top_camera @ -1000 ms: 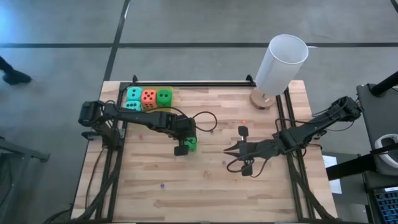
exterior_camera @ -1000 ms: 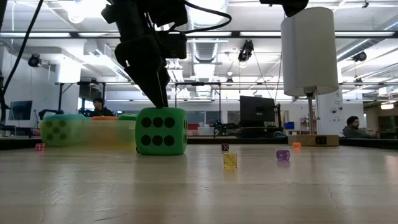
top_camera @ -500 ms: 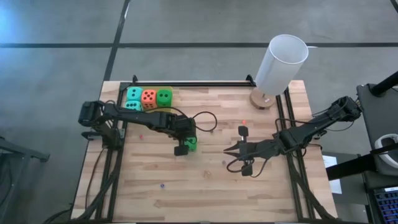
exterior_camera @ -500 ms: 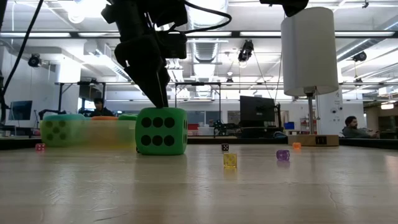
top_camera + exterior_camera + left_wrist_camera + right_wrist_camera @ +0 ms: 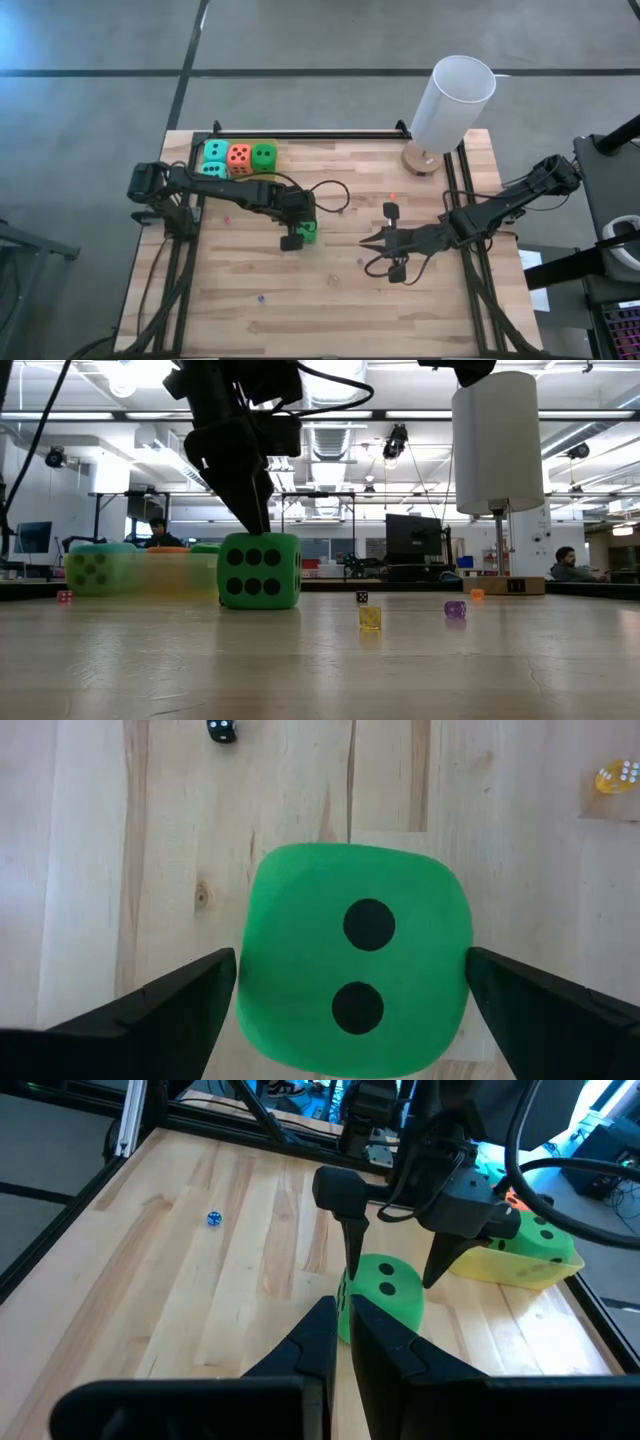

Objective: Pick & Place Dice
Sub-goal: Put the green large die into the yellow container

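Green die on table between spread left end effector fingers, right end effector pressed together

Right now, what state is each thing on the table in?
Left gripper: open, fingers straddling the bright green die, not gripping.
Bright green soft die: resting on the wooden table, two pips up.
Translucent yellow tray: holding dice.
Right gripper: shut, empty, waiting mid-table.

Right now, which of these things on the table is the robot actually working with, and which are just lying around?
Part of the job:
- bright green soft cube with black pips, between the open left claw's fingers
- teal, orange-red and green cubes in the translucent yellow tray

Just lying about:
- white cylinder on a wooden base
- tiny coloured dice
- idle right claw
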